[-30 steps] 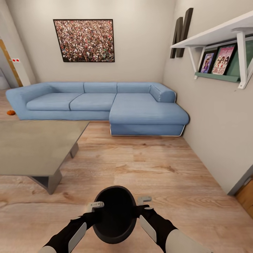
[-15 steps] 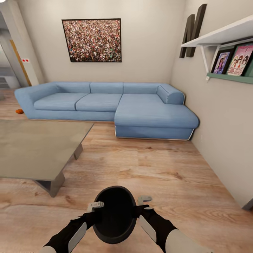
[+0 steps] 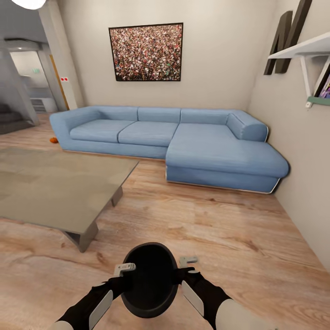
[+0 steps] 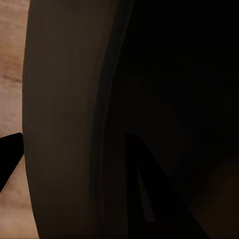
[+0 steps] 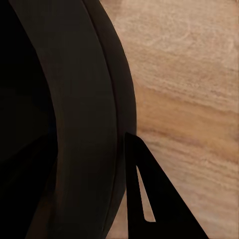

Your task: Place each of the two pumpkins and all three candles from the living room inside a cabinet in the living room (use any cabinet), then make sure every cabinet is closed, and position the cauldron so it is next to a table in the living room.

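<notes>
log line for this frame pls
carry | cauldron held between left gripper and right gripper | table ahead-left | pumpkin on floor by sofa

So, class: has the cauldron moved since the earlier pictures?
Cannot tell: the cauldron sits identically between both grippers while the sofa and table shift rightward together, so the camera turned.

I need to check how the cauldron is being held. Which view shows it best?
The head view: the whole cauldron sits between the left gripper and right gripper, above the floor. The left wrist view and right wrist view give close, dark sections of its wall.
</notes>
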`<state>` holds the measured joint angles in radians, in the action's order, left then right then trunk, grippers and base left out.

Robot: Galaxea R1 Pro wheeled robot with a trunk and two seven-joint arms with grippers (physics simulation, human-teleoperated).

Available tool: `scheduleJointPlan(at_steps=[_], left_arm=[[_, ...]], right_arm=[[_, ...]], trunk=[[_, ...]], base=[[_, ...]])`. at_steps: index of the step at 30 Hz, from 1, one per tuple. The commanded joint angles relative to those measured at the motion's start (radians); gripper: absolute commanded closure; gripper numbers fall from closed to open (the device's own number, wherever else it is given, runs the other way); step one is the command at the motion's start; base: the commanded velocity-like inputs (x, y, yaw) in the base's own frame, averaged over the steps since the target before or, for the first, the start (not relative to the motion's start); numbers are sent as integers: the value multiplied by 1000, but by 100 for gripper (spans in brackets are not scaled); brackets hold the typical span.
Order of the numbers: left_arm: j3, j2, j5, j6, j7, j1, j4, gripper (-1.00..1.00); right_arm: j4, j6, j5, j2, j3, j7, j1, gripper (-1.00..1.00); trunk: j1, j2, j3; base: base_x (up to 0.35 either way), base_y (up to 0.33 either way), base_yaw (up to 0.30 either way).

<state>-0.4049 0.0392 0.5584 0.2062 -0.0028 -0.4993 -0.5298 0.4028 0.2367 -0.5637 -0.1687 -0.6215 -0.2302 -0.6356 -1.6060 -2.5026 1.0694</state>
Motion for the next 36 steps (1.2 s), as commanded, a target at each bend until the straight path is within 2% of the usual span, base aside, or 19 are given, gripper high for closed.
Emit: scheduleJointPlan(at_steps=[1, 10, 22, 36], left_arm=[[0, 1, 17, 2, 0, -1, -4, 100], [0, 1, 17, 2, 1, -1, -4, 100], [0, 1, 17, 2, 1, -1, -4, 100], [0, 1, 17, 2, 1, -1, -4, 100]], right_arm=[[65, 1, -19, 1, 7, 29, -1, 100], [65, 1, -19, 0, 7, 29, -1, 100], [67, 1, -19, 0, 6, 29, -1, 100], [67, 1, -19, -1, 6, 29, -1, 100]], trunk=[[0, 0, 1], [0, 0, 1], [0, 0, 1], [0, 0, 1]], base=[[142, -95, 274], [151, -102, 260], [199, -140, 43], [210, -144, 184]])
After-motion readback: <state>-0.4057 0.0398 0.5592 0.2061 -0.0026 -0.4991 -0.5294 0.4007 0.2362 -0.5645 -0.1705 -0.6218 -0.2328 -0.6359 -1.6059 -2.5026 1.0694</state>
